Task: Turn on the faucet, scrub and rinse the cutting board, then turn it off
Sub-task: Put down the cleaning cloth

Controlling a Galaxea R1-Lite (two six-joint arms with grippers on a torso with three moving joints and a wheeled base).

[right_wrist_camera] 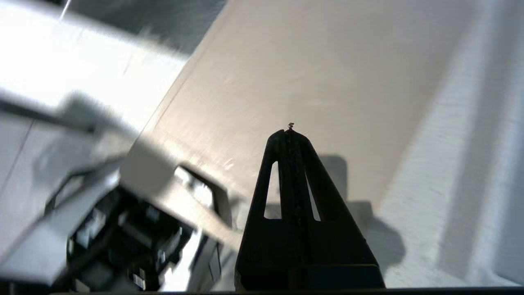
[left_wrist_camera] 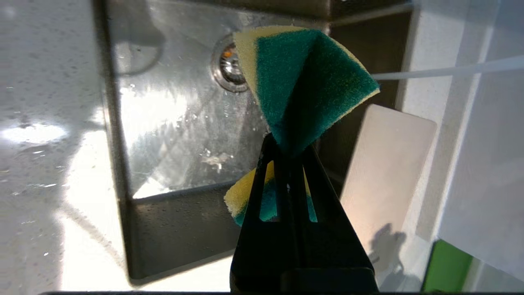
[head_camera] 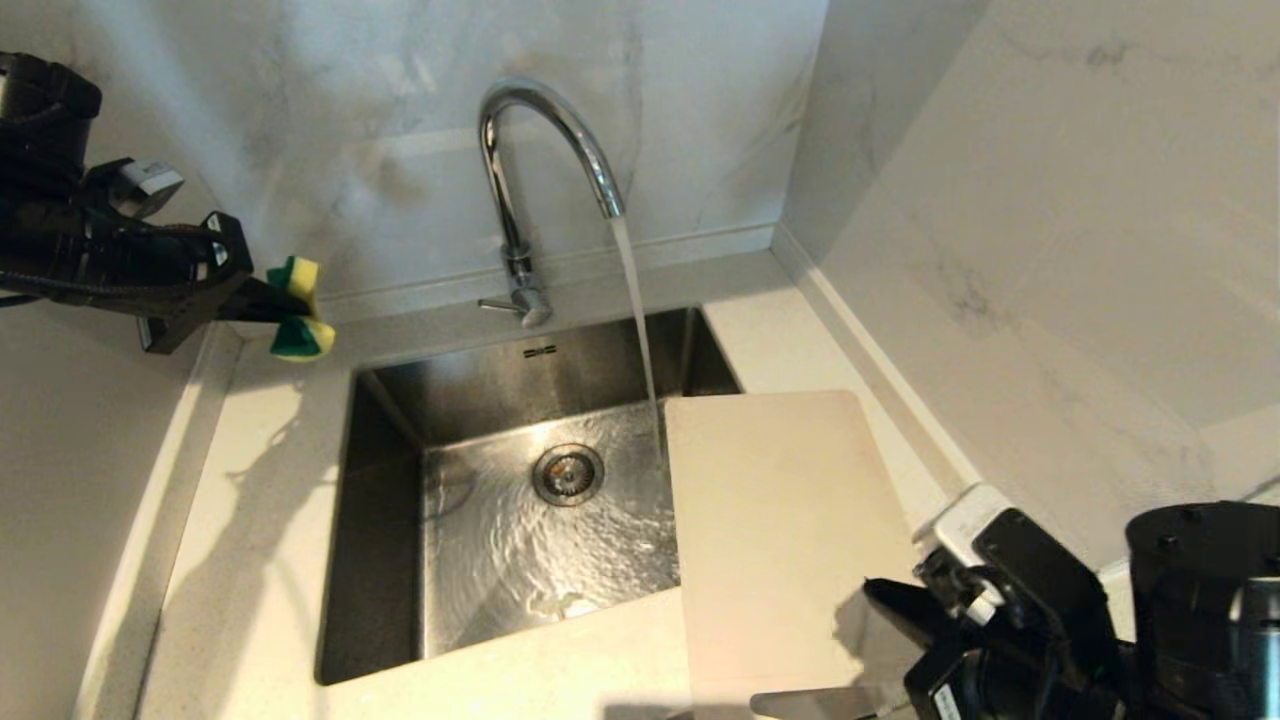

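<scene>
Faucet (head_camera: pixel 545 150): standing at the back wall behind the sink (head_camera: pixel 385 520), lever at its base, water running from the spout into the basin just beside the board's far corner. The tap step looks done.

Cutting board (head_camera: pixel 780 540): lying flat on the counter (head_camera: pixel 250 560) at the sink's right rim, its left edge overhanging the basin, probably so it can be slid under the stream.

Left end effector (head_camera: pixel 262 300): hovering above the counter's back left corner, well apart from the board, fingers pinching a yellow-and-green sponge (left_wrist_camera: pixel 303 82) folded between them. It appears to be waiting, scrubber ready.

Right end effector (right_wrist_camera: pixel 290 133): poised over the board's near end, fingers pressed together with nothing between them; the tips are not touching the board.

Surroundings: marble-look walls closing in the right side, leaving the right arm little room. A green item (left_wrist_camera: pixel 448 266) is sitting near the board's end. The stream is falling between sponge and board.
</scene>
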